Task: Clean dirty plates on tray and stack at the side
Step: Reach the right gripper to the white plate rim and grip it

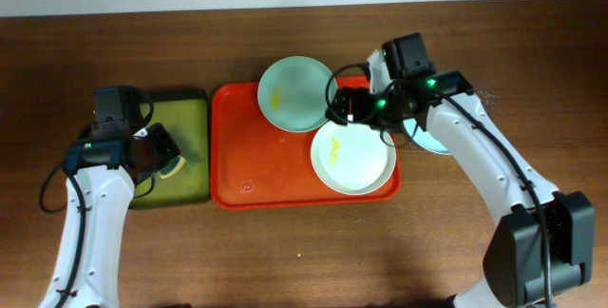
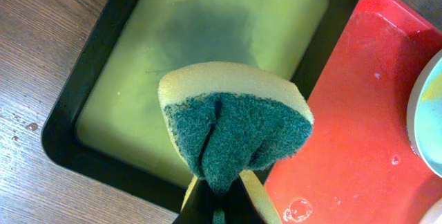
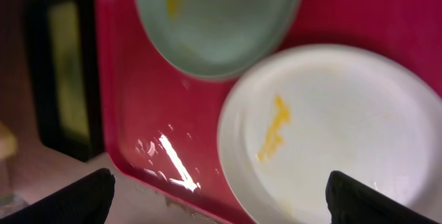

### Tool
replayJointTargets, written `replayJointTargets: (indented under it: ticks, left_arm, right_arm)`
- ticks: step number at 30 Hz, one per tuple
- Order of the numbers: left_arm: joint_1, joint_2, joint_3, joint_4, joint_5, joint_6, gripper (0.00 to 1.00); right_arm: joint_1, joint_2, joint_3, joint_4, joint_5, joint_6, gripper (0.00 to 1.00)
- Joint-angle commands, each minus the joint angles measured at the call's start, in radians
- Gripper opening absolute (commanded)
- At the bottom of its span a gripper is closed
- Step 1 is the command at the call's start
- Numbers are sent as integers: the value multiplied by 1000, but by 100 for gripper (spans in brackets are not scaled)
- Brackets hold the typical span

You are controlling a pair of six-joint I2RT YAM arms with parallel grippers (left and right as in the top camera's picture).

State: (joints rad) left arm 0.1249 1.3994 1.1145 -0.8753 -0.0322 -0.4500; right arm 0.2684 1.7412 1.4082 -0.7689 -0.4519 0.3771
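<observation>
Overhead view of a wooden table (image 1: pixel 285 270) with two robot arms. A large red tray (image 1: pixel 242 170) lies in the middle. A smaller green tray (image 1: pixel 190 108) sits just beside its left edge.

A mint plate (image 1: pixel 296 92) rests at the red tray's far edge and overhangs the rim. A white plate (image 1: pixel 353 161) sits in the tray's near right corner, close to the mint one; whether they touch cannot be told. A blue plate (image 1: pixel 421 138) lies on the table just right of the tray, mostly hidden under the right arm.

The right gripper (image 1: pixel 348 106) hangs over the tray's far right corner, its fingers spread wide and holding nothing. The left gripper (image 2: pixel 217 200) is clamped on a folded yellow-and-green sponge (image 2: pixel 231 124) above the green tray.

Likely risks:
- Both arms reaching over the red tray at once could collide.
- Pressing on the mint plate's overhanging side could tip it off the rim.
- Droplets shine on the tray, so a scrubbed plate may skid unless steadied.
- The pinched sponge offers only a narrow face and may miss a smear.

The red tray's long axis runs left to right across the table. The plates are round and face up, so they have no long axis. The yellow smear (image 3: pixel 273 131) on the white plate is a short streak running roughly toward and away from the robot. The mint plate's smear (image 1: pixel 275 97) lies near its left side.
</observation>
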Motion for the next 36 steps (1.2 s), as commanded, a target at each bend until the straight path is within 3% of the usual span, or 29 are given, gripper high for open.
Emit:
replayJointTargets:
  ticks: [1,4,7,12,18,23,27,31,34,36]
  left_arm:
    - [5,-1,16,2,11,-8,0]
    - [5,-1,16,3,11,-9,0]
    - [5,-1,16,3,12,-9,0]
    - [4,-1,16,3,15,-9,0]
    - [4,-1,16,10,37,-9,0]
    - [4,-1,16,14,37,-9,0]
    - [4,-1,16,14,37,-9,0]
    - [4,-1,16,14,37,-9,0]
    - [4,-1,16,14,37,-9,0]
    - [4,-1,16,14,37,-9,0]
  right_arm:
    - [-2,-1,26,31,-8,-13,99]
    - [15,18,25,126,25,2,99]
    - [51,71,23,153,203,48,99]
    - [72,184,23,275,227,75,100]
    - [72,255,23,344,356,111,87]
    - [74,336,23,449,356,111,83]
    - [74,369,23,533,360,111,61]
    - [75,412,23,549,356,111,57]
    - [85,423,23,550,354,111,33]
    - [91,422,23,550,326,111,7]
